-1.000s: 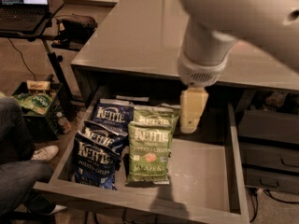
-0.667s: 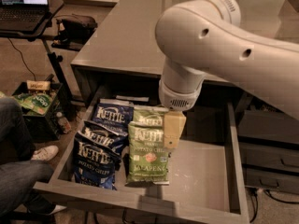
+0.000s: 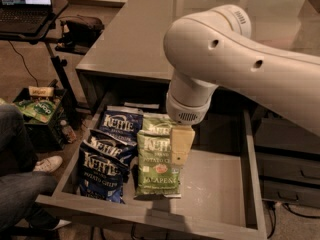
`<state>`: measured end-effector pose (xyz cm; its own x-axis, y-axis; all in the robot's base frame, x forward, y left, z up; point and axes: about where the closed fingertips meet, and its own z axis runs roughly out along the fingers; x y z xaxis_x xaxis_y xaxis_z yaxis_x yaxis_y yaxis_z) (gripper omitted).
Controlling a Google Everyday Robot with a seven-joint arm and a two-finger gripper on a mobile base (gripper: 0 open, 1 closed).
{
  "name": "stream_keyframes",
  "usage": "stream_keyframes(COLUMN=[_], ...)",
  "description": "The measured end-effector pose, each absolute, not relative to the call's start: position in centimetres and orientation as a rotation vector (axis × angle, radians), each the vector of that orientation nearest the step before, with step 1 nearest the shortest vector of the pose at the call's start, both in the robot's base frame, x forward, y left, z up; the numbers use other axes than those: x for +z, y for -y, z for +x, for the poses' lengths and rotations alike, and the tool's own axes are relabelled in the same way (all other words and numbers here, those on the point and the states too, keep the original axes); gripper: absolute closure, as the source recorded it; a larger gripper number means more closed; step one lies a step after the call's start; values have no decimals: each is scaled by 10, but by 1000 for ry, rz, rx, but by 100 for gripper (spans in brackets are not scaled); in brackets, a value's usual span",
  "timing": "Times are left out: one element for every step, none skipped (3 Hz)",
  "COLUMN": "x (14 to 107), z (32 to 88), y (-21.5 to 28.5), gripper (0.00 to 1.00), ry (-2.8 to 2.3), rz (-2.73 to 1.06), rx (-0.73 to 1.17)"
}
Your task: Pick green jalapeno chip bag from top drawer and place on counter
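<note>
The top drawer [image 3: 220,194] stands pulled open under the counter [image 3: 135,34]. A light-green jalapeno chip bag [image 3: 156,171] lies in the drawer left of its middle. A second green bag [image 3: 152,120] peeks out behind it. My gripper [image 3: 181,146] hangs from the big white arm [image 3: 225,59] and sits right over the upper right part of the front green bag, covering part of its lettering. I cannot tell whether it touches the bag.
Three dark blue Kettle bags [image 3: 105,164] lie at the drawer's left side. A laptop on a black stand [image 3: 25,4] and a dark bag [image 3: 80,26] are at the far left. A crate [image 3: 37,109] and a person's leg [image 3: 20,189] are on the floor. Dark drawer fronts [image 3: 287,169] are at right.
The arm has swung left and lower into the drawer. The gripper has moved from the drawer's back middle to over the front green bag. The bags have not moved.
</note>
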<state>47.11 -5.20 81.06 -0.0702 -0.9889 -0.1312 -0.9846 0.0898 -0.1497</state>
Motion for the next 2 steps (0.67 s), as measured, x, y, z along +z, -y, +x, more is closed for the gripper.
stream_keyframes(x=[781,758], z=[470,477], y=[35,23], gripper=[0,0], ry=[-2149,-2147], rz=[-2031,-2059], rx=[56,114])
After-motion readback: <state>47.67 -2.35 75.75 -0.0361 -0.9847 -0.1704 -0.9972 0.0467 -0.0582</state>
